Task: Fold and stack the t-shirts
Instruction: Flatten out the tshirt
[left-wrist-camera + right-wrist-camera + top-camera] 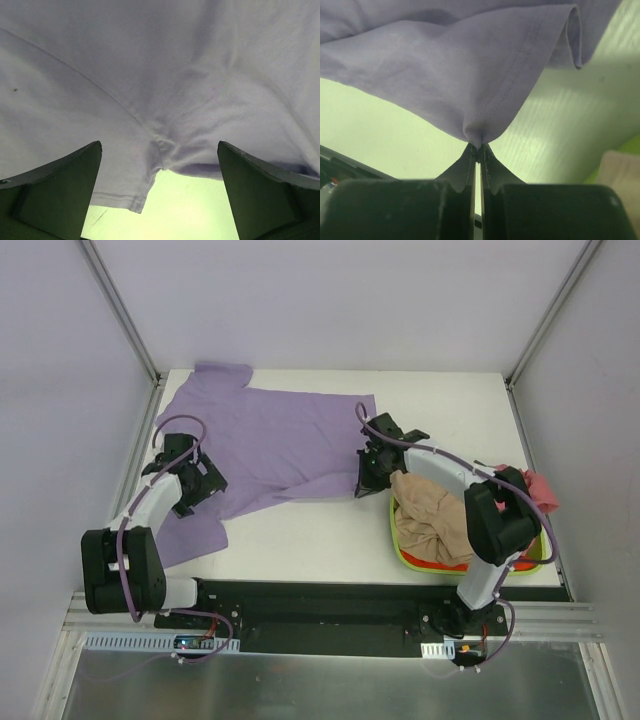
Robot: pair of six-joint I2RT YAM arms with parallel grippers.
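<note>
The lavender-purple t-shirt (270,445) lies spread across the back left of the table. My right gripper (366,480) is shut on its hem at the shirt's right lower corner; in the right wrist view the cloth (470,75) is pinched at the fingertips (479,147). My left gripper (200,488) is open over the shirt's left sleeve and armpit; in the left wrist view the sleeve edge (125,200) lies between its spread fingers (55,190), and the jaws hold nothing. A tan-beige t-shirt (430,520) is heaped in the basket. A pinkish-red t-shirt (541,490) lies behind my right arm.
The lime-green basket (405,558) stands at the front right of the table, partly under my right arm. The table's white surface (310,540) shows between the shirt and the front edge. Grey walls close in the left, right and back.
</note>
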